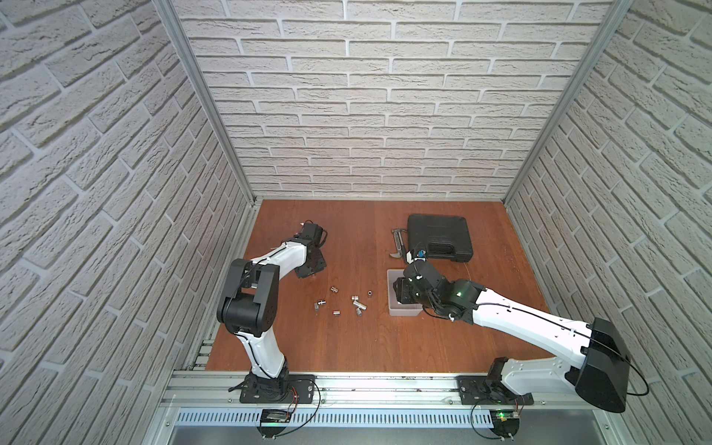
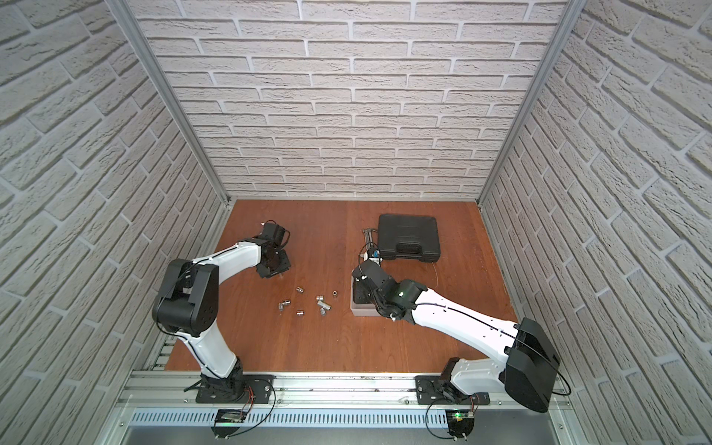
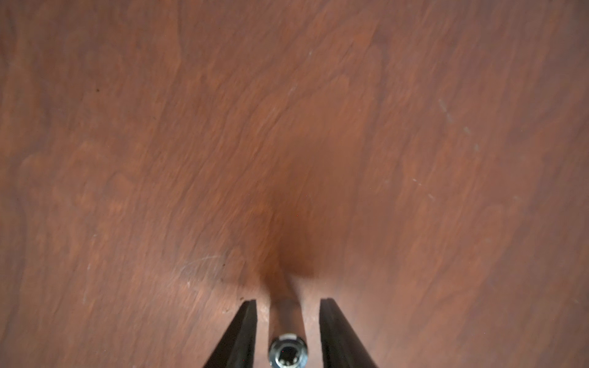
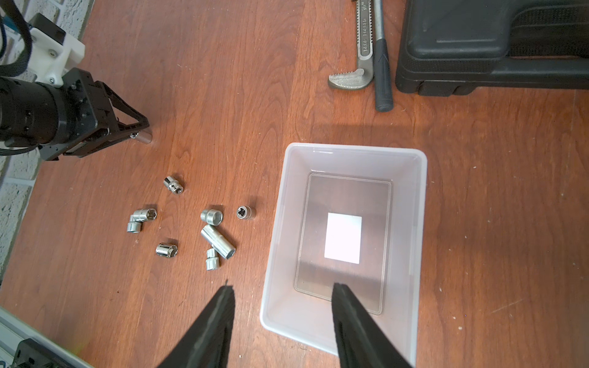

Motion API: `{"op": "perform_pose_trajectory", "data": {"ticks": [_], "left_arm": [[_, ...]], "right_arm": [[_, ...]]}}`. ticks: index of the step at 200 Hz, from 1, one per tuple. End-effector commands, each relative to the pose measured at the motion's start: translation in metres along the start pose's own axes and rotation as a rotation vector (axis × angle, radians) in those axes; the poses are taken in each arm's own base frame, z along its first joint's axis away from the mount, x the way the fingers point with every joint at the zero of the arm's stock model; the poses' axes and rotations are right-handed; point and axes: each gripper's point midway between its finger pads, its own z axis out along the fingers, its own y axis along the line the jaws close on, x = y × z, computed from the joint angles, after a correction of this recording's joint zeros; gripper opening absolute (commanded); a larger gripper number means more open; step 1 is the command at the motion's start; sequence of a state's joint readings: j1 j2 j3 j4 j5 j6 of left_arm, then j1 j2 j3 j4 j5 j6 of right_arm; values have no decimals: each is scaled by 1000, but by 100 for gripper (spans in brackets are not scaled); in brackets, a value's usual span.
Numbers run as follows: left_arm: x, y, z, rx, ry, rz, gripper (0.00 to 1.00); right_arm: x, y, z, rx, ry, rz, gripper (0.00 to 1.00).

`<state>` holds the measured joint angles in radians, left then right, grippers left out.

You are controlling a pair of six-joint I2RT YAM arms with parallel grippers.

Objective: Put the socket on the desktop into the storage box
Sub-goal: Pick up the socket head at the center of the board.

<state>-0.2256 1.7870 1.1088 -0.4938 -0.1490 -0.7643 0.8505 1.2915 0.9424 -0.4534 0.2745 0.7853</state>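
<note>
My left gripper (image 3: 288,301) is low over the desktop (image 1: 346,346) at the back left. Its jaws stand either side of one chrome socket (image 3: 288,352) with a gap on each side. The right wrist view shows this socket (image 4: 144,137) standing upright at the left gripper's (image 4: 140,132) tips. Several more sockets (image 1: 355,298) lie scattered mid-table, left of the translucent storage box (image 4: 350,147). My right gripper (image 4: 283,286) hangs open and empty above the box's near left corner. The box floor shows only a white square (image 4: 343,237).
A black tool case (image 1: 439,239) lies behind the box, with a pipe wrench (image 4: 361,47) and a dark-handled tool (image 4: 382,70) beside it. Brick-pattern walls close in three sides. An aluminium rail (image 1: 385,389) carries both arm bases along the front edge.
</note>
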Motion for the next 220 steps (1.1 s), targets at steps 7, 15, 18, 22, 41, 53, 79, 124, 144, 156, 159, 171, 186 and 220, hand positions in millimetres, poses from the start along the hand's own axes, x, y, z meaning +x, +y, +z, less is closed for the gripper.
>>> {"op": "perform_pose_trajectory", "data": {"ticks": [7, 15, 18, 22, 41, 53, 79, 124, 144, 156, 159, 171, 186, 220], "left_arm": [[-2, -6, 3, 23, -1, -23, 36], [-2, -7, 2, 31, -1, -26, 34], [-1, -8, 2, 34, 1, -27, 34], [-1, -8, 2, 36, 0, -30, 33], [0, -7, 2, 35, 1, -35, 29], [1, -6, 2, 31, 5, -39, 27], [5, -5, 3, 32, 14, -41, 22], [6, -8, -3, 60, 17, -45, 7], [5, -9, -11, 80, 4, -50, 0], [4, -10, -18, 97, -9, -50, 0], [4, -11, -20, 103, -11, -52, 0], [4, -14, -28, 131, -25, -48, 0], [4, -21, -40, 198, -40, -51, 0], [15, -50, -76, 484, -87, -57, 0]], "right_arm": [[-6, 2, -2, -6, -18, -4, 55], [-7, 2, -2, -6, -19, -6, 55], [-7, 3, -2, -7, -18, -6, 55], [-7, 3, -2, -9, -18, -7, 55], [-7, 4, -1, -8, -13, -7, 55], [-7, 4, 0, -9, -13, -3, 54], [-7, 4, 0, -10, -14, 2, 54], [-9, 4, 0, -17, -15, 8, 52], [-8, 5, 0, -22, -10, 10, 51], [-9, 5, 0, -29, -10, 13, 51], [-9, 5, 0, -28, -10, 14, 51], [-9, 6, 0, -42, -9, 21, 51], [-7, 10, 2, -80, 3, 37, 51], [-10, 40, 2, -326, 59, 115, 51]]}}
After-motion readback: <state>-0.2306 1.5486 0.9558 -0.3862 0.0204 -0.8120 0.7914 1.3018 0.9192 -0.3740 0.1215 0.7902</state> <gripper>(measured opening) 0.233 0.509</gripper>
